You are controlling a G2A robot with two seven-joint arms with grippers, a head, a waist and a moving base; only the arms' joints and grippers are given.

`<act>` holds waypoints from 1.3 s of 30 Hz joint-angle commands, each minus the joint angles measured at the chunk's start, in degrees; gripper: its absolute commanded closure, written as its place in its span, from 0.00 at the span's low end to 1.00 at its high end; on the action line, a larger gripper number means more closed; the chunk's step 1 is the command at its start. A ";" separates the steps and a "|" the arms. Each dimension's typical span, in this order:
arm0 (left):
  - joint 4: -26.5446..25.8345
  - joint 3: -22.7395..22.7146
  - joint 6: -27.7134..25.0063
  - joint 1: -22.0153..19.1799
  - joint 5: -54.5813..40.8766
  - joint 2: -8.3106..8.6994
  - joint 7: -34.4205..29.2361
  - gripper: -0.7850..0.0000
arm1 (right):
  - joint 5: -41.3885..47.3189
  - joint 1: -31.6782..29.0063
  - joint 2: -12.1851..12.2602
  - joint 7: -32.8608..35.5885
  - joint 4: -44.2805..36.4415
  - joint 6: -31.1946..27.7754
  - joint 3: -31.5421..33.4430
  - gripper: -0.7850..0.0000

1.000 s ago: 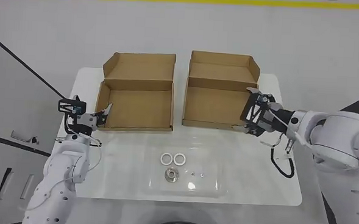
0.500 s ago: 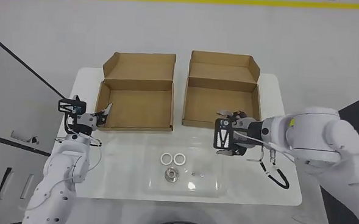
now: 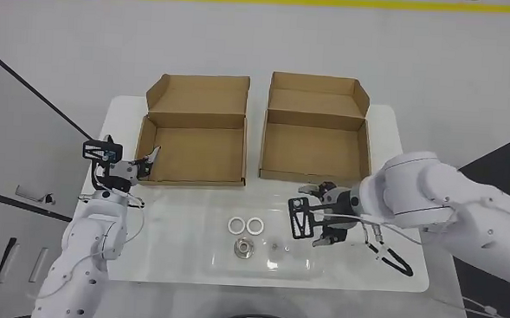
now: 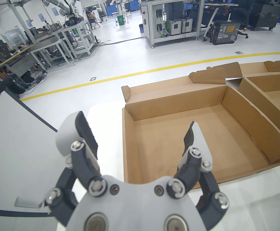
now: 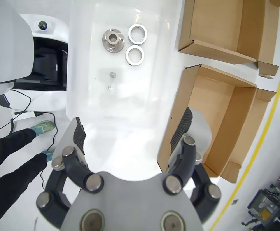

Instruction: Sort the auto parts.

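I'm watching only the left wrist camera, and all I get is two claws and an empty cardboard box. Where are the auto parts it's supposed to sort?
Observer: On the white table, nearer the robot than the left box: two rings side by side, with a flanged hub next to them.
Operator: Is that all of them?
Observer: No, two small metal bits lie apart from the hub, toward the right arm.
Operator: What's that arm up to?
Observer: The right gripper is open and empty above the table, in front of the right box, facing the parts.
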 commanded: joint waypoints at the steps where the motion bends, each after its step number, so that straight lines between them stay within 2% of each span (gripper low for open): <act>1: 0.00 0.00 0.00 0.00 0.00 0.00 0.00 0.00 | 0.90 2.79 -0.09 0.09 0.34 0.09 -3.36 0.00; 8: 0.00 0.00 0.00 0.00 0.00 0.00 0.00 0.00 | 4.03 11.12 -1.46 0.62 2.70 0.63 -13.71 0.00; 16: 0.00 0.00 0.00 0.00 0.00 0.00 0.00 0.00 | 6.43 16.25 -4.50 1.28 6.32 1.30 -20.33 0.00; 31: 0.00 0.00 0.00 0.00 0.00 0.00 0.00 0.00 | 4.65 13.02 -10.51 2.99 12.63 3.01 -20.33 0.00; 36: 0.00 0.00 0.00 0.00 0.00 0.00 0.00 0.00 | 5.16 11.29 -12.02 2.30 15.04 4.49 -20.29 0.00; 39: 0.00 0.00 0.00 0.00 0.00 0.00 0.00 0.00 | 5.34 11.21 -12.10 2.12 15.29 4.91 -20.22 0.00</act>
